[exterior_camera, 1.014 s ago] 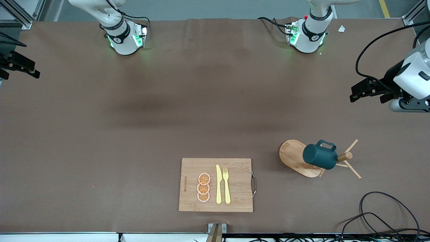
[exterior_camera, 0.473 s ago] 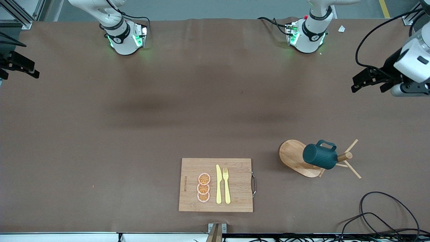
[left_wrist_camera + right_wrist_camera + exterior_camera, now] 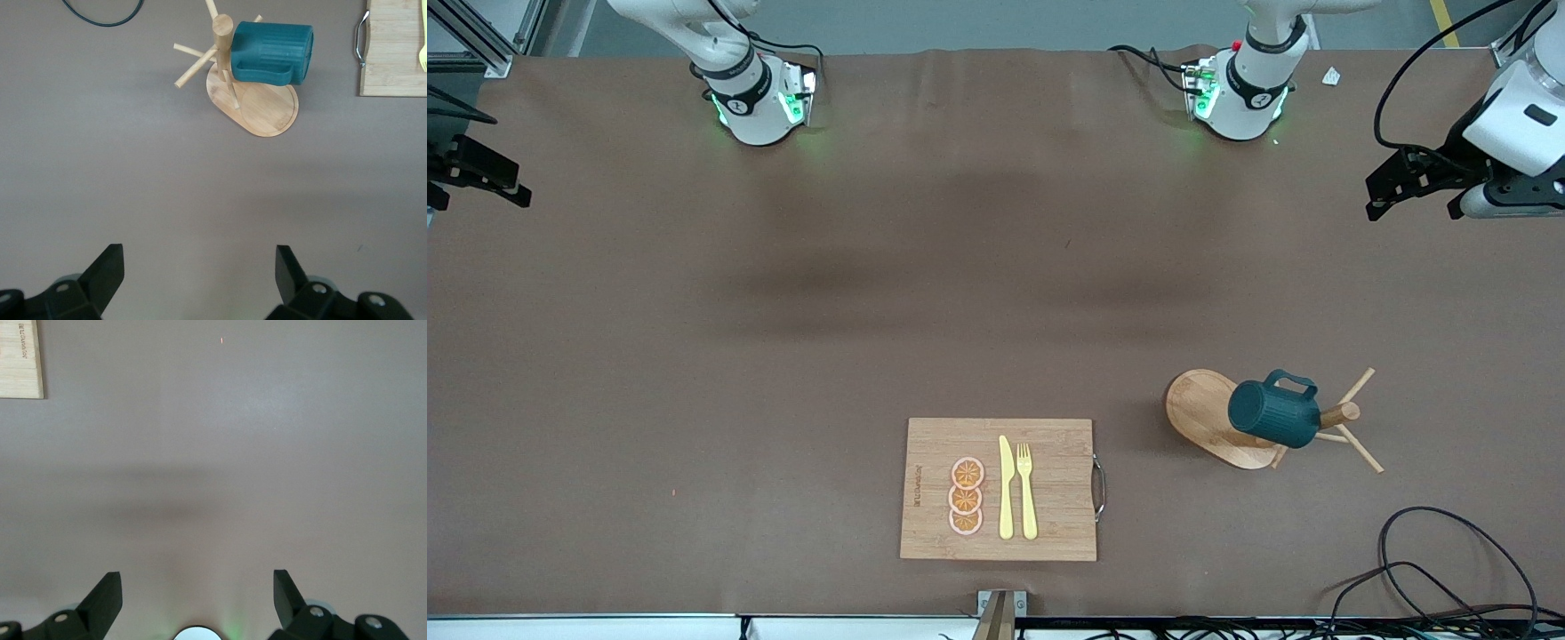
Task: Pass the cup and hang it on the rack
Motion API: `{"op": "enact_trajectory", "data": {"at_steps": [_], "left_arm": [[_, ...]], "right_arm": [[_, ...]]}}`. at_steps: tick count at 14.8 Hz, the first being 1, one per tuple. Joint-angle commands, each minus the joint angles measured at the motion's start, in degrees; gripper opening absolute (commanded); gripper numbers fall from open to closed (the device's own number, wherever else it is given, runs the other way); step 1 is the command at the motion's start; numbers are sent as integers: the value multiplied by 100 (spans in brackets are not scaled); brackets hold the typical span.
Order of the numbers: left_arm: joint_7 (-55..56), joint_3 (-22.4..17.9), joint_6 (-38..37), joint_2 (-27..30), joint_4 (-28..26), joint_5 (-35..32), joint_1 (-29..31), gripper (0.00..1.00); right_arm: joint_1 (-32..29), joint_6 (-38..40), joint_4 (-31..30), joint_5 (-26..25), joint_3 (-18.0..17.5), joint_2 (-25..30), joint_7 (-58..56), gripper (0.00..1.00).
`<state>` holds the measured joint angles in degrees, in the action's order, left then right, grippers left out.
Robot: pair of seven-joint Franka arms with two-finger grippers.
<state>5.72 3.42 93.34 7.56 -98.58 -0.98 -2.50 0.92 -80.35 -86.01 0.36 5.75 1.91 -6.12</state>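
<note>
The dark teal ribbed cup [image 3: 1272,416] sits sideways over a peg of the light wooden rack [image 3: 1200,413], which stands toward the left arm's end of the table. In the left wrist view the cup [image 3: 273,50] lies sideways against the post above the rack's oval base [image 3: 267,113]. My left gripper [image 3: 1374,197] is open and empty, up in the air over bare table at the left arm's end, well apart from the rack; its own view shows it wide open [image 3: 199,257]. My right gripper [image 3: 507,178] waits open and empty at the right arm's end [image 3: 197,577].
A bamboo cutting board [image 3: 1049,444] with orange slices [image 3: 966,496], a yellow knife [image 3: 1006,489] and a fork [image 3: 1027,489] lies near the front edge. Black cables [image 3: 1440,569] coil at the front corner by the left arm's end. A bracket [image 3: 1000,609] sits at the front edge.
My left gripper has drawn away from the rack toward the robots' edge of the table. The cup, the rack and the right arm have not moved.
</note>
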Motion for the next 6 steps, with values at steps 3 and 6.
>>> {"op": "enact_trajectory", "data": {"at_steps": [3,6], "left_arm": [[-36,1,87,-184,225,-113,-75,100],[-97,10,88,-360,444,-113,-14,100]], "right_arm": [[-57,-24,-135,-53,-47,143,-73,100],[-57,-24,-135,-53,-38,143,-73,100]]}}
